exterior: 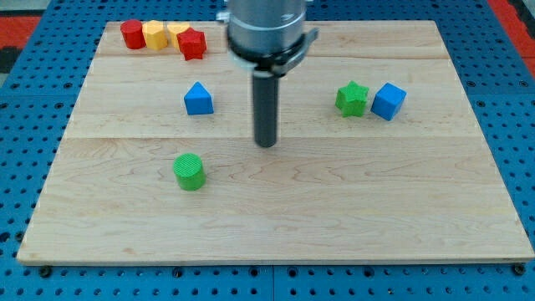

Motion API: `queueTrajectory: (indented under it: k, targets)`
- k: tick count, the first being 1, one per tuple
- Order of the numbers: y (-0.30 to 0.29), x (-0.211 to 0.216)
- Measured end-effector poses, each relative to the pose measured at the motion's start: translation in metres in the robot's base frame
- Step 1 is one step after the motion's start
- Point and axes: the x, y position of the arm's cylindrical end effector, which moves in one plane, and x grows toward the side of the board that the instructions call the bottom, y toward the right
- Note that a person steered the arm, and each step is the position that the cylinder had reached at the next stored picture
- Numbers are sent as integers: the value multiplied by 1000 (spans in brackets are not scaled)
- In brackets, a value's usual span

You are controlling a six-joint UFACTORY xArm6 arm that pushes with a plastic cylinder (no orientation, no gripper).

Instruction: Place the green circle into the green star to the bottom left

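Camera view is filled at its top centre by the arm's grey cylindrical housing [267, 29], from which the straight dark rod [266, 109] is hung upright. My tip [266, 144] is set on the wooden worktop [334, 217] near the middle of the board. No gripper is fitted, so neither spread nor pressed-together jaws can be reported; the rod ends plainly and nothing is pinched by it.

The green circle [190, 171] is found to the left of my tip and a little nearer the view's bottom, apart from it, with bare wood between the two. The green star [352, 99] is seen to the right of my tip and farther toward the view's top, with the blue cube [389, 101] just beside it on its right. The blue triangular block [198, 99] is placed left of the rod, above the green circle.

At the far left corner, four blocks are bunched close to the board's top edge: a red block [131, 34], a yellow block [155, 35], a second yellow block [176, 32] and a red star-like block [192, 43].

Open wood is offered across the lower half of the board except at the green circle, and between my tip and the green star. The worktop is bordered by blue perforated panel [33, 109] on all sides.
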Motion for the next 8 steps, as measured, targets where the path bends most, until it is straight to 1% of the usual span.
queueTrajectory:
  k: [1,2,3,4,5,6,7,8]
  targets:
    - [-41,27]
    - [-56,58]
    - [-91,108]
    - [-133,77]
    - [-56,44]
    - [-10,30]
    - [-75,42]
    - [-41,2]
